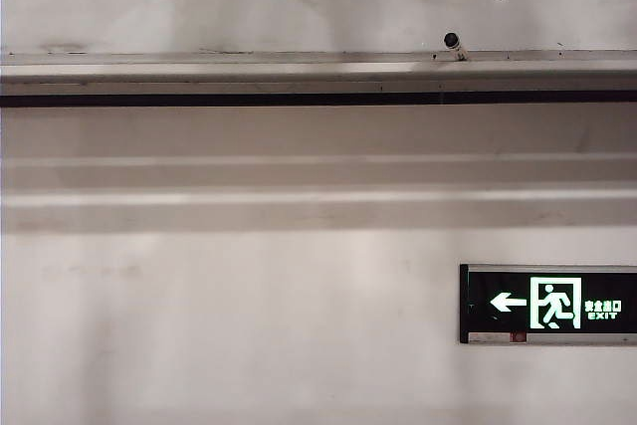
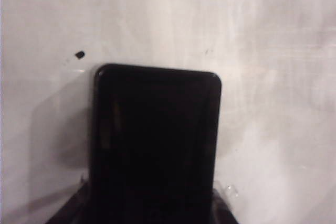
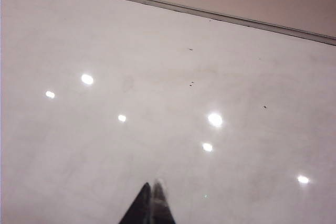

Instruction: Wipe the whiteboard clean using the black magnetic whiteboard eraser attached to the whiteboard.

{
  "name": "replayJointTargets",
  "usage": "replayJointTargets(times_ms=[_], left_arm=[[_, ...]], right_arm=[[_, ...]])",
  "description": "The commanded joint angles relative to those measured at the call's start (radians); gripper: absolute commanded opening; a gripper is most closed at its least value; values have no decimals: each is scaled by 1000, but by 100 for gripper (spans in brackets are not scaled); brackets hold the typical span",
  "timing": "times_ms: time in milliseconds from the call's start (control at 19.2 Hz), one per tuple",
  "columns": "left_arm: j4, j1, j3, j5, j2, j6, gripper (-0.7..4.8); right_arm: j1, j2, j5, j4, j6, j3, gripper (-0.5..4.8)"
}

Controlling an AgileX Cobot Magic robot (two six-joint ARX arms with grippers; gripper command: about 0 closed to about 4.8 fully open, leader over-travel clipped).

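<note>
1. Exterior view: the whiteboard point(image 1: 318, 7) fills the band from 10 to 2 o'clock, glossy, with two round light spots and faint grey smears. Its pale metal rail point(image 1: 318, 72) runs edge to edge just below it, with a dark line under it. A small dark-tipped marker point(image 1: 454, 44) lies on the rail at about 1 o'clock. Below is the matte wall point(image 1: 249, 325), with a green exit sign point(image 1: 548, 304) at 4 o'clock. Neither arm shows here.

2. Left wrist view: the black eraser point(image 2: 156, 145), a rounded rectangle, sits flat against the whiteboard point(image 2: 273, 77) and takes up the middle toward 6 o'clock. The left gripper point(image 2: 152, 216) has its dark fingers on either side of the eraser's near end, pinching it. A small black speck point(image 2: 80, 54) sits on the board at 10 o'clock. Smeared open board lies on all other sides of the eraser.

3. Right wrist view: the right gripper point(image 3: 151, 205) shows at 6 o'clock, its fingertips pressed together and holding nothing. Ahead lies wide bare whiteboard point(image 3: 157, 103) dotted with light spots and tiny dark specks; the board's dark edge point(image 3: 210, 14) slants from 10 to 2 o'clock.
</note>
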Motion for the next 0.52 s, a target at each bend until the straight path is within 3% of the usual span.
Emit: replayJointTargets(times_ms=[52, 156, 365, 522], left_arm=[[18, 6, 3, -126, -9, -4, 146], [33, 6, 2, -172, -25, -4, 146], [57, 7, 2, -171, -49, -4, 146], [10, 6, 2, -88, -48, -10, 146]], right_arm=[[2, -7, 1, 10, 5, 3, -1], [2, -6, 1, 10, 5, 3, -1], [2, -7, 1, 10, 5, 3, -1], [2, -10, 1, 10, 5, 3, -1]])
